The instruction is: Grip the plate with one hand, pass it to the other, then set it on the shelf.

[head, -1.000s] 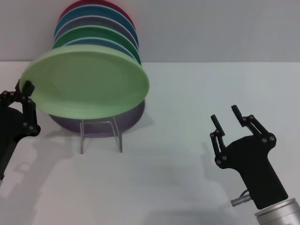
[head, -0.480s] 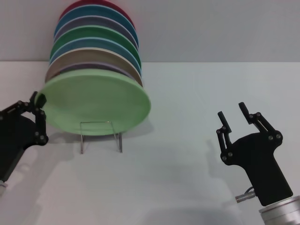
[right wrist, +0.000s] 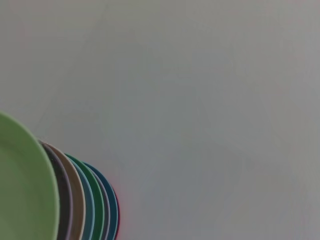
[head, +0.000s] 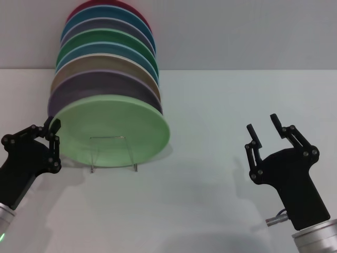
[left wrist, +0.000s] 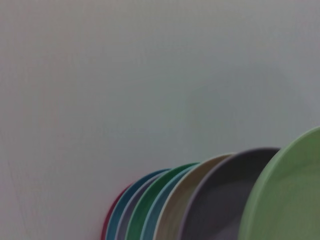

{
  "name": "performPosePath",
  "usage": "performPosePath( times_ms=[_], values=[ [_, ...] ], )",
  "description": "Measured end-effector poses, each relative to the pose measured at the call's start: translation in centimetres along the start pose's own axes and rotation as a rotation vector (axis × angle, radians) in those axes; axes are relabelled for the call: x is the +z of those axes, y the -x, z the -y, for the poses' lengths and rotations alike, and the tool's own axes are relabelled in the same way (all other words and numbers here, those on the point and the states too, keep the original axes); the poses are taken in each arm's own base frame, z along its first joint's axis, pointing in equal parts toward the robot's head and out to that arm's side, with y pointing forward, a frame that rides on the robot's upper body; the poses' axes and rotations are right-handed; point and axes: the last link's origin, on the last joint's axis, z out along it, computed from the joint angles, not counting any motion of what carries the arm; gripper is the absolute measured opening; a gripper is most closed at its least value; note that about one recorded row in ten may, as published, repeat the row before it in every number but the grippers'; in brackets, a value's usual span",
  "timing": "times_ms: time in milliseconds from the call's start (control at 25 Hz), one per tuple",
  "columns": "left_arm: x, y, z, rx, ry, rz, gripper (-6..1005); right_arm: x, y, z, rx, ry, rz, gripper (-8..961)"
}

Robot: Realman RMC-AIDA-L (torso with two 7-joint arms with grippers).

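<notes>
The light green plate leans at the front of a row of plates, its lower edge down at the thin wire shelf. The shelf's squarish front loop shows across the plate's lower face. My left gripper is at the plate's left rim and looks shut on it. My right gripper is open and empty, well off to the right above the table. The plate's rim also fills a corner of the left wrist view and of the right wrist view.
Behind the green plate stand several more plates on edge: a lilac one, a tan one, a light blue one, a darker green one, and others up to a red one at the back. The white table runs to a grey wall.
My left gripper has come down and inward with the green plate, from tilted high in front of the row to leaning against it on the shelf. The right gripper drifted slightly right.
</notes>
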Motion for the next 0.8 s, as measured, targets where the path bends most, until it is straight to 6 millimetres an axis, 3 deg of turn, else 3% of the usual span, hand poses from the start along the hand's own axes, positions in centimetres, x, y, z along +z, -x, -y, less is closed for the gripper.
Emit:
performPosePath(
  times_ms=[480,640,800],
  values=[
    [-1.0,0.1,0.1,-0.001,-0.032,0.007,169,0.5,0.0,0.2,-0.004,-0.007,0.009,375],
    [-2.1,-0.2,0.1,-0.012,-0.057,-0.022,424,1.0,-0.3,0.7,-0.008,-0.027,0.003,375],
    [-4.5,-1.1,-0.4,-0.049,-0.102,-0.080,424,1.8,-1.2,1.6,0.010,-0.064,-0.028,375]
  ],
)
